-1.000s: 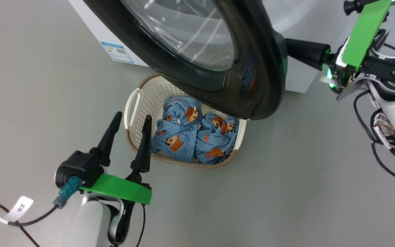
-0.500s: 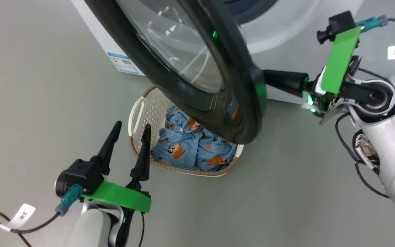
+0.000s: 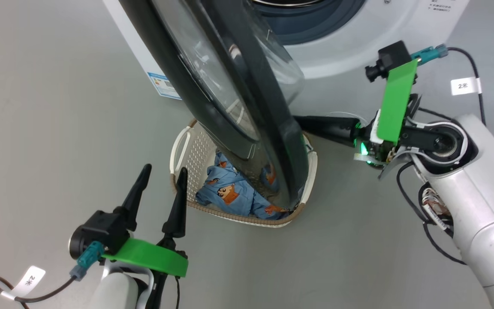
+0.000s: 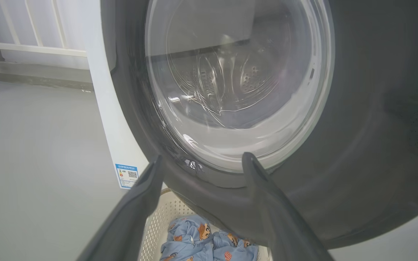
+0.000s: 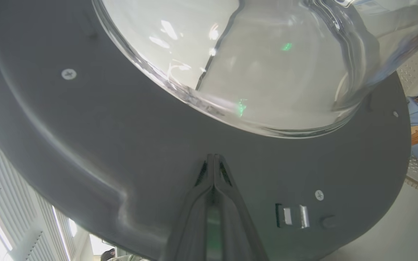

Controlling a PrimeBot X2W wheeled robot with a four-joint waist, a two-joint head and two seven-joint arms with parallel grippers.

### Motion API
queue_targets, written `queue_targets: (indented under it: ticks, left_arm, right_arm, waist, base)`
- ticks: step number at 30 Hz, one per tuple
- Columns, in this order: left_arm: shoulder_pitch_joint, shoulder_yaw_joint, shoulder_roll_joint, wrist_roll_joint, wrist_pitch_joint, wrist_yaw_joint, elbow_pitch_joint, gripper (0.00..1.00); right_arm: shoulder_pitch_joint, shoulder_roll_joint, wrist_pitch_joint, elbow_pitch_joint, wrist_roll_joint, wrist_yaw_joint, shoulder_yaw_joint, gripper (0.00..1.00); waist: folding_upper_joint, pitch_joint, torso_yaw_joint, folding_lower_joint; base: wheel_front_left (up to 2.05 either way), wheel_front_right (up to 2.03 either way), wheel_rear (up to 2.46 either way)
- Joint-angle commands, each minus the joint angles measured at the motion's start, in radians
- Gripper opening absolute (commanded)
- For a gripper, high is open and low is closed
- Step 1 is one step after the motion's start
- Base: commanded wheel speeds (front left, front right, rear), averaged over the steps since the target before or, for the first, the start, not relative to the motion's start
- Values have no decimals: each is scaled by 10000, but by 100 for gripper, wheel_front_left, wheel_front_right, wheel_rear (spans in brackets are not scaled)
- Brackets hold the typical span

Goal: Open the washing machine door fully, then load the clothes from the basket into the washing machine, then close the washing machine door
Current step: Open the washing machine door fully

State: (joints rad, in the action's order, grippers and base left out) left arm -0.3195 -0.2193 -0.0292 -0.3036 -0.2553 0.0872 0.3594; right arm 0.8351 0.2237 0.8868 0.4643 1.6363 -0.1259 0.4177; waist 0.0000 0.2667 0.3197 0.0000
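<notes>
The washing machine door (image 3: 230,107) stands swung out, nearly edge-on, with its black rim hanging over the cream basket (image 3: 180,148). My right gripper (image 3: 311,124) is shut, and its tips press the door's grey inner face (image 5: 122,145) just below the glass bowl (image 5: 249,65). Light-blue clothes (image 3: 225,193) lie in the basket, half hidden by the door. Near the basket's left handle my left gripper (image 3: 164,171) hovers open, holding nothing. It faces the door's outer glass (image 4: 238,83), with the clothes (image 4: 201,243) below. The white washing machine (image 3: 358,43) shows its dark opening at the top.
A blue label (image 3: 163,83) sits low on the machine's side. Grey floor (image 3: 58,128) surrounds the basket on the left and front. A white railing (image 4: 31,47) runs behind the machine. A tagged cable (image 3: 465,86) loops off my right wrist.
The door has swung farther open with my shut right gripper against its inner side, and it now covers more of the basket. The head camera has shifted. My left gripper stays as before.
</notes>
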Motion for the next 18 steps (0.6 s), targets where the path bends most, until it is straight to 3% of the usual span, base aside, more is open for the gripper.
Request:
queue_targets:
  ticks: [1,18]
  left_arm:
    - [99,356,-210,96,-65,-35,-292,100]
    - [241,371,-210,62,-65,-86,-251,100]
  right_arm:
    - [-274,-343,140,-362,49,-48,181,0]
    - [-690,-813,409,-542,-64,-48,304,0]
  waist:
    - [0,-5,68,0]
    - [0,-231,369,0]
  base:
    - [0,0,0]
    - [0,0,0]
